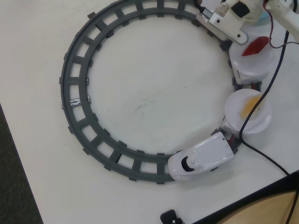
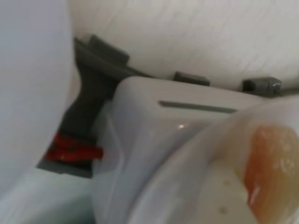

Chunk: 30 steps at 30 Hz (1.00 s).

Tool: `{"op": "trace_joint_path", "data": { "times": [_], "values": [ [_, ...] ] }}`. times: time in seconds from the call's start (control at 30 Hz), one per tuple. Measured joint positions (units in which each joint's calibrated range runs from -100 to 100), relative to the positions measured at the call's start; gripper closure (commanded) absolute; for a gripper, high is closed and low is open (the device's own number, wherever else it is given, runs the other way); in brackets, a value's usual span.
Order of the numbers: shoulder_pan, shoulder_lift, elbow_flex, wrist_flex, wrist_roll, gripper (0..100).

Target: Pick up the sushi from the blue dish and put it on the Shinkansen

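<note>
The white Shinkansen (image 1: 198,159) stands on the grey ring track (image 1: 74,70) at the lower right and pulls three cars topped by round white plates. The nearest plate (image 1: 236,109) carries an orange sushi piece (image 1: 250,106). My gripper (image 1: 248,43) reaches in from the top right over the third car, and a red sushi (image 1: 258,45) lies on the middle plate (image 1: 254,70). In the wrist view a sushi (image 2: 275,163) is a blurred orange-red shape against a white finger (image 2: 219,196), close above a white car (image 2: 154,135). Only a sliver of the blue dish (image 1: 264,17) shows behind the arm.
A black cable (image 1: 261,100) runs from the arm down across the nearest plate to the table's front edge. The table's edge cuts the lower right and lower left corners of the overhead view. A small black object (image 1: 170,217) lies at the bottom edge.
</note>
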Motion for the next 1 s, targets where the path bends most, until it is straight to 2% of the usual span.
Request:
{"op": "trace_joint_path", "data": {
  "times": [0.17, 0.47, 0.63, 0.83, 1.0],
  "values": [
    [0.2, 0.0, -0.1, 0.3, 0.0, 96],
    [1.0, 0.0, -0.1, 5.0, 0.0, 80],
    [2.4, -2.4, -0.1, 7.5, 0.0, 75],
    [3.3, -17.7, 5.2, 10.9, -0.1, 73],
    [3.2, -39.7, 22.8, 10.6, -1.0, 73]
  ]
}}
